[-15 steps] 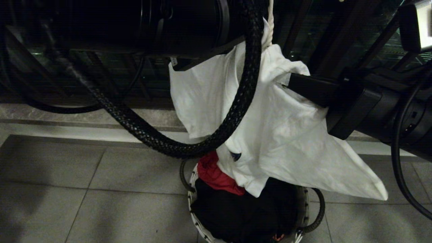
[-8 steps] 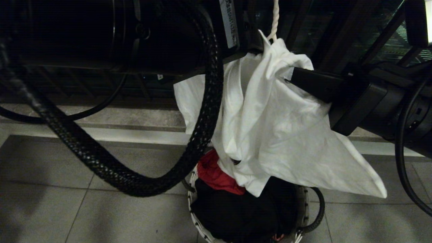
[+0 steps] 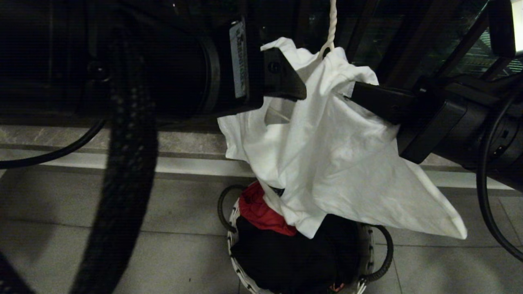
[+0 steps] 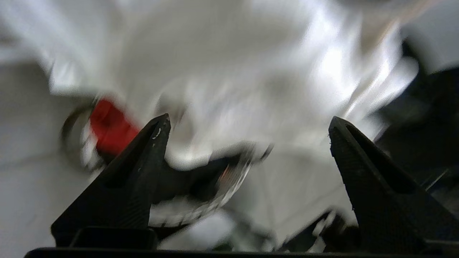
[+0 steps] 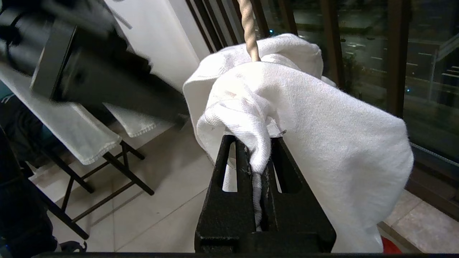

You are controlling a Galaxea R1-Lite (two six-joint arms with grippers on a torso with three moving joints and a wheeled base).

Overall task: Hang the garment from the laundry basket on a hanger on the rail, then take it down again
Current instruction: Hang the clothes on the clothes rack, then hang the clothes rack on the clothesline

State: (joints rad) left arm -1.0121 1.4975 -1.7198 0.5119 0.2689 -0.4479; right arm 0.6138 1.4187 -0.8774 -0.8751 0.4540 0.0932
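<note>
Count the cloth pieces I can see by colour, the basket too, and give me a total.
White cloth: 1, the garment, pinched in the right gripper
Red cloth: 1, in the basket
Black cloth: 1, in the basket
Laundry basket: 1
Total: 4

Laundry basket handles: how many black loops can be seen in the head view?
2. One black loop handle sits on the small round white-rimmed basket's left, the other on its right; the white T-shirt may hide more.
</note>
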